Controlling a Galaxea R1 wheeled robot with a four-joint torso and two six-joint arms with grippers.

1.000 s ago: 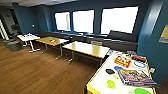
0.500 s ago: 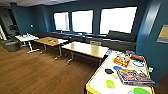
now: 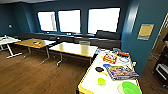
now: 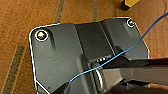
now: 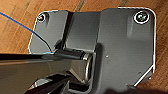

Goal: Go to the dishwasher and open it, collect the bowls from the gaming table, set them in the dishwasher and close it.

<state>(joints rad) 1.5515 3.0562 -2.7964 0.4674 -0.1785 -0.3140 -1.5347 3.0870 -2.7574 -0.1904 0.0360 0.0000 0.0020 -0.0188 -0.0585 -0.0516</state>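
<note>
Gaming table (image 3: pixel 86 82) is seen at lower right of the head view: yellow edge, pale top, cut off by the frame bottom. Two green bowls sit on it: a small one (image 3: pixel 101 81) near the middle of the near end, a larger one (image 3: pixel 129 87) at the near right corner, partly cut off. Also on that worktop: a colourful box (image 3: pixel 121 72), a black paddle-like item (image 3: pixel 99 69), a red-and-white item (image 3: pixel 110 59), a blue ring-shaped thing (image 3: pixel 123 60), probably a plate; detail is too blurred to be sure.

Neither tool can be made out in the wrist views, so spread or pressed together cannot be told, nor how far the bowls lie from either tool. Wood floor (image 4: pixel 22 22) is seen under both wrists; a blue cable (image 4: pixel 140 42) crosses the left one.

Beyond: wooden-top tables (image 3: pixel 73 48) in a row, a white table (image 3: pixel 7 41) at far left, three bright windows (image 3: pixel 70 21), teal walls, a notice (image 3: pixel 145 31) on the right wall.
</note>
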